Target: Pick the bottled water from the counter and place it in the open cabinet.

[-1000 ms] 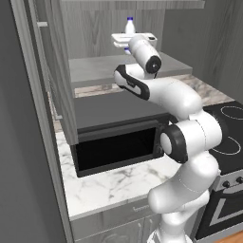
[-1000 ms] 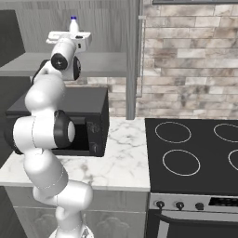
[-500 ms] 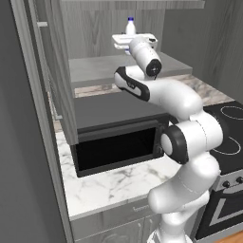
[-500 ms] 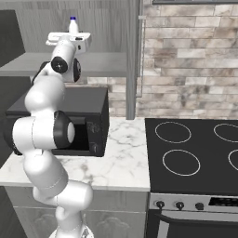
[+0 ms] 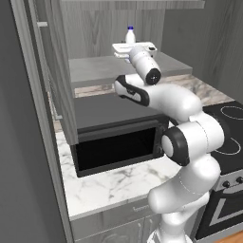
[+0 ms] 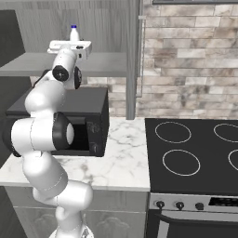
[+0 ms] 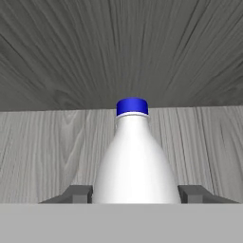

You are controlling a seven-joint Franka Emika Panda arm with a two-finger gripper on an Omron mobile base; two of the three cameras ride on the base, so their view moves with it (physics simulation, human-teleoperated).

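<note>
The bottled water [image 7: 135, 156], white with a blue cap, stands upright between my fingertips [image 7: 78, 193] in the hand view. My gripper [image 7: 135, 195] is shut on its lower body. In the base views the bottled water [image 5: 130, 35] [image 6: 73, 33] rises above the gripper [image 5: 132, 47] [image 6: 70, 45], which reaches over the grey shelf [image 5: 95, 69] [image 6: 28, 62] of the open cabinet. I cannot tell whether the bottle's base touches the shelf. Behind the bottle is the cabinet's grey wood-grain back wall [image 7: 47, 142]. The counter is in view.
A black microwave [image 5: 118, 142] [image 6: 88, 125] sits on a marble worktop [image 5: 109, 185] right under the shelf. The cabinet's long door [image 5: 57, 85] hangs open at the left. A black stove top [image 6: 195, 153] lies to the right, with a brick wall [image 6: 190, 56] behind it.
</note>
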